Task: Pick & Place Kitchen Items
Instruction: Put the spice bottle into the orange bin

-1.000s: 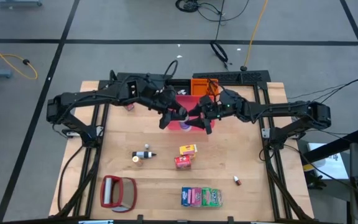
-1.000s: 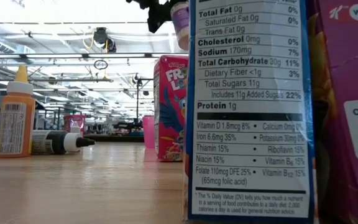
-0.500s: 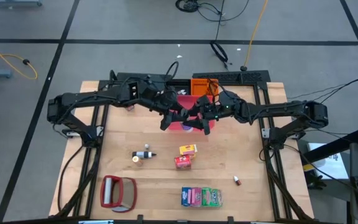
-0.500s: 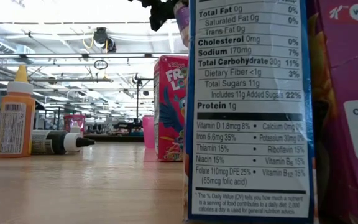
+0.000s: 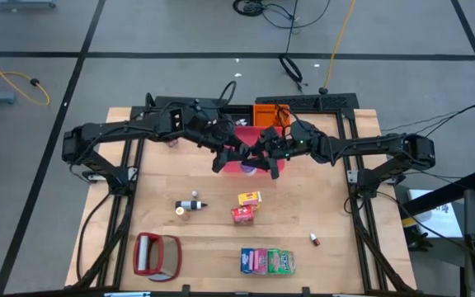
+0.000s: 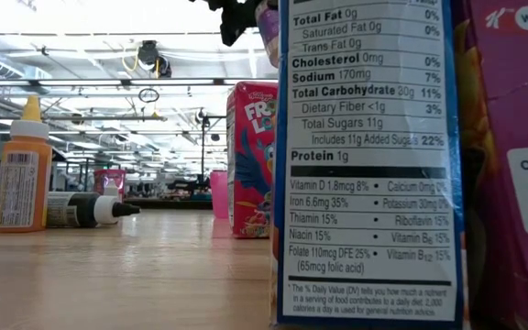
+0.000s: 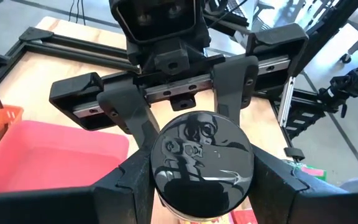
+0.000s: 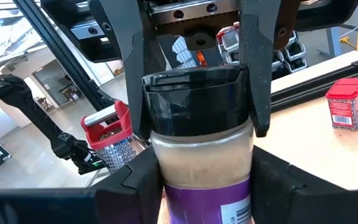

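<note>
both grippers [image 5: 236, 153] [image 5: 264, 158] clamp the purple jar [image 8: 207, 155]

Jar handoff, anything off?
The purple jar hangs above the pink bin with both the left gripper and the right gripper clamped on it at once. Also, one small dark-capped bottle lies on its side on the table. No spill shows.

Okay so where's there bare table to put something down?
Bare wood lies between the bottles and the left table edge, and right of the cartons. The back middle is crowded: both grippers meet over the pink bin.
</note>
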